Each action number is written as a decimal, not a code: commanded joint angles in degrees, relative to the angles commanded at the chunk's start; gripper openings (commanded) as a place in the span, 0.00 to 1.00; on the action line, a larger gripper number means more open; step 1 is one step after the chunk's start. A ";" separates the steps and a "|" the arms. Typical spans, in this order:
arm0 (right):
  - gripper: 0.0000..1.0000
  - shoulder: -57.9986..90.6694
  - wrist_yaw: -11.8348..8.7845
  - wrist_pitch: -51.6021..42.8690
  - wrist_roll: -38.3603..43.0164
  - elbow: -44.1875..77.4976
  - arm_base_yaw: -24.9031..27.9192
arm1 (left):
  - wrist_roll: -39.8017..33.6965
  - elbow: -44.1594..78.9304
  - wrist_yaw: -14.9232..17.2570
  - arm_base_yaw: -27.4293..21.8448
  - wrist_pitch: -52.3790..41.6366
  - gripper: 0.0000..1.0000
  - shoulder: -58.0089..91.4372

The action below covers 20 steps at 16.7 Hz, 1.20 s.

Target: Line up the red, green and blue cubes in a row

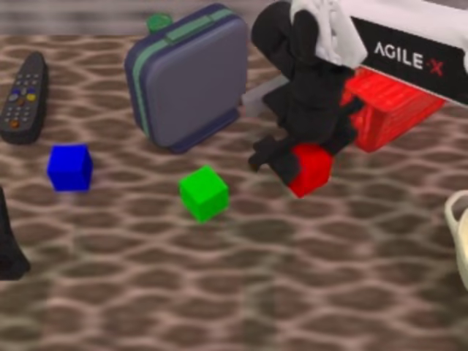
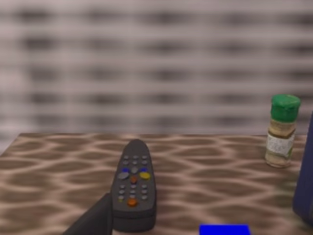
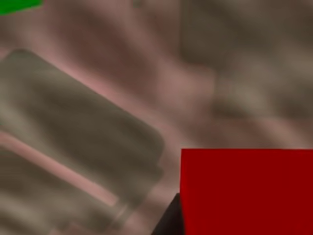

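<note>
Red basket (image 1: 395, 110) just behind R gripper (image 1: 292, 157), red cube (image 1: 311, 170).

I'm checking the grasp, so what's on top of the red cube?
The right gripper sits over the red cube, covering its top and rear. Whether the jaws actually touch the cube is hidden.

the right tool (image 1: 301, 157) sits right on the red cube (image 1: 311, 170), roughly mid bench (image 1: 234, 292). green cube (image 1: 204, 193) is near its left, and the blue cube (image 1: 70, 167) is well further left past that. behind the tool is the basket (image 1: 391, 110), and behind-left is the case (image 1: 189, 77) with a spice jar (image 1: 158, 22) at its back. the remote (image 1: 25, 99) is far left, behind the blue cube. the left tool (image 1: 9, 248) is parked at the left edge.
</note>
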 joint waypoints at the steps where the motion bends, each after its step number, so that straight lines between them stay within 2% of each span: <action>1: 0.00 0.45 0.10 -0.56 3.59 0.90 1.54 | 0.00 0.00 0.00 0.00 0.00 1.00 0.00; 8: 0.00 3.23 0.77 -5.01 37.88 6.82 14.55 | 0.00 0.00 0.00 0.00 0.00 1.00 0.00; 11: 0.00 3.53 1.06 -6.24 49.60 8.73 19.46 | 0.00 0.00 0.00 0.00 0.00 1.00 0.00; 15: 0.00 3.09 1.37 -6.70 56.70 9.89 22.89 | 0.00 0.00 0.00 0.00 0.00 1.00 0.00; 20: 0.00 3.12 1.29 -6.61 56.98 9.77 22.75 | 0.00 0.00 0.00 0.00 0.00 1.00 0.00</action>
